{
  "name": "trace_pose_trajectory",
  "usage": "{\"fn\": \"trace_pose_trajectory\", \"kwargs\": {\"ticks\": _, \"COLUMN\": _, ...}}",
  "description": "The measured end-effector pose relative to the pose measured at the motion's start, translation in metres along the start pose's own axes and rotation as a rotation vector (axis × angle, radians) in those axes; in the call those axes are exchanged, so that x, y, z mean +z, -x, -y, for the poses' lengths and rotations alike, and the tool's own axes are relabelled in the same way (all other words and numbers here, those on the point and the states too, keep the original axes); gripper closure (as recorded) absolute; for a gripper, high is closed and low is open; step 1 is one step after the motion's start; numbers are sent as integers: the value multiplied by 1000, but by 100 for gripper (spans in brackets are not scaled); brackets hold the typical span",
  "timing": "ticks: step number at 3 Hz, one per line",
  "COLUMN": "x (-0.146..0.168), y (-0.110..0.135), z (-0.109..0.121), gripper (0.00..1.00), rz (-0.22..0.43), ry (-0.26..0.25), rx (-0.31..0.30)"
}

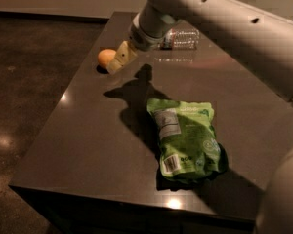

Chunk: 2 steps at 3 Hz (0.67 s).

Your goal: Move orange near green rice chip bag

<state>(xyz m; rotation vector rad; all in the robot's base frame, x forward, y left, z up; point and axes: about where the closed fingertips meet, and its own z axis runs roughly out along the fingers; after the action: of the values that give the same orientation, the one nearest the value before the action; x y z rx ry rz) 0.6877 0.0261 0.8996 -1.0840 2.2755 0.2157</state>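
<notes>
The orange [105, 57] is a small round fruit lying on the dark table [88, 145] near its far left edge. The green rice chip bag [186, 137] lies flat at the table's middle right, label side up. My gripper [118, 60] hangs from the white arm just right of the orange, its pale fingers [122, 55] close beside the fruit and slightly in front of it. Nothing shows in the gripper.
A clear plastic water bottle [181, 37] lies on its side at the back of the table, behind the arm. The table's left edge runs close to the orange. The dark floor [29, 82] lies to the left.
</notes>
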Motion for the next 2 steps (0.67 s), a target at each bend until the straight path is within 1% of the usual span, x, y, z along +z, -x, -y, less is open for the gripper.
{"fn": "trace_pose_trajectory", "kwargs": {"ticks": 1, "x": 35, "y": 24, "z": -10, "gripper": 0, "rz": -4, "ry": 17, "rx": 2}}
{"fn": "trace_pose_trajectory", "kwargs": {"ticks": 2, "x": 63, "y": 41, "z": -10, "gripper": 0, "rz": -27, "ry": 21, "rx": -15}}
